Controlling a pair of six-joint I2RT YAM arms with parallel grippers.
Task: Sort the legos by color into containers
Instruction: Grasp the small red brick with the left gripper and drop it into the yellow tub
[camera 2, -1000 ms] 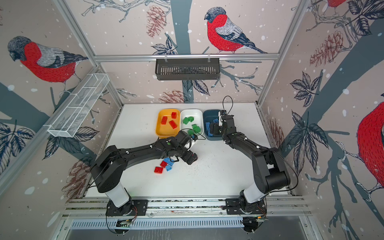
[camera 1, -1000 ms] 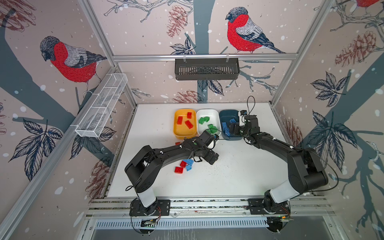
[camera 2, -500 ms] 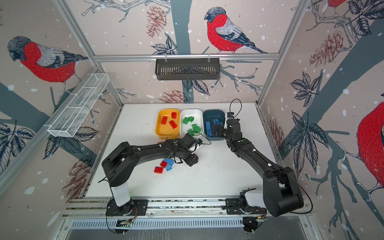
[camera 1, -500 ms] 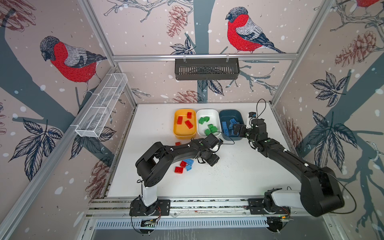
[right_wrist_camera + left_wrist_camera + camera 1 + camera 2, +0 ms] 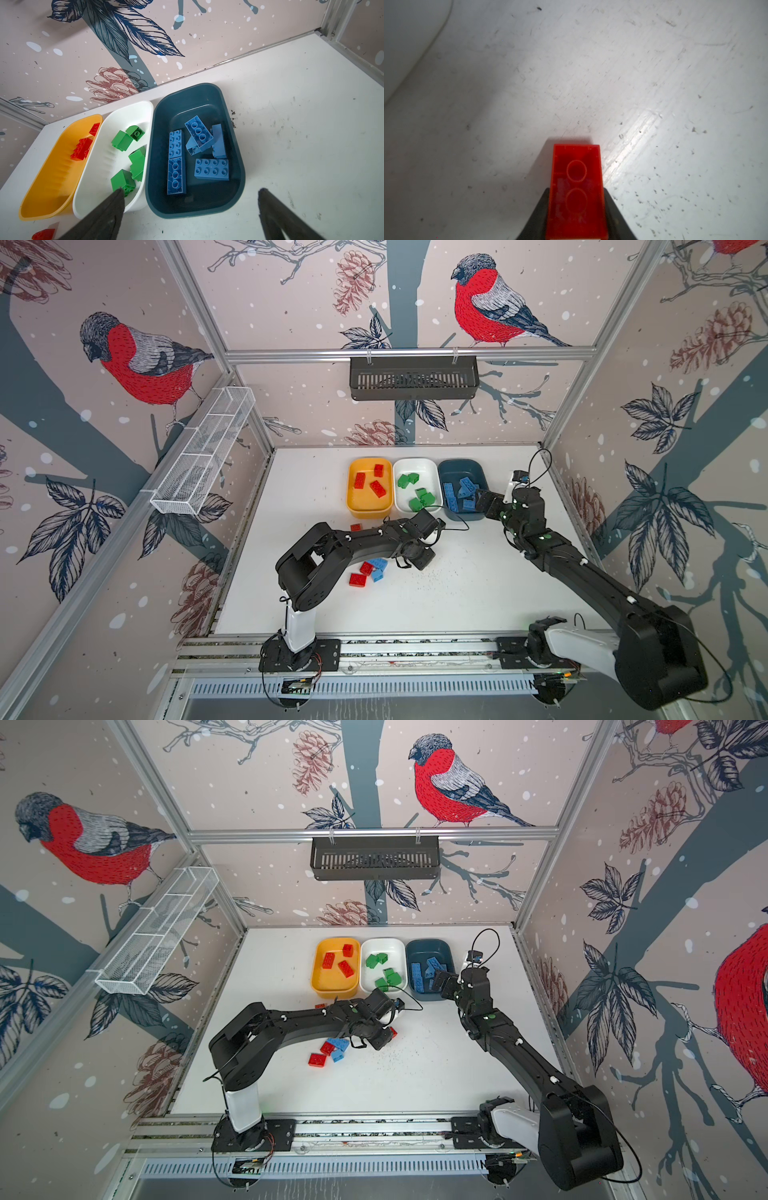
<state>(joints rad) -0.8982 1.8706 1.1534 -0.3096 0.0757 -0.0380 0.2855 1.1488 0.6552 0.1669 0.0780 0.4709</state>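
Clamping red lego [image 5: 576,166], long axis along left tool [image 5: 576,209] | right tool [image 5: 191,192] spread wide

Legos [image 5: 377,488] mostly colour-sorted across three adjacent tubs [image 5: 415,466]

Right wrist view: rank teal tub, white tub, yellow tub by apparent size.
1. teal tub: largest, probably only because it is nearest the camera.
2=. white tub, yellow tub: look alike, not ranked.

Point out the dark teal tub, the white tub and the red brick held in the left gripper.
dark teal tub [image 5: 193,97], right wrist view, bare inner wall.
white tub [image 5: 98,167], right wrist view, bare ridged floor.
held red brick [image 5: 576,191], left wrist view, hollow underside.
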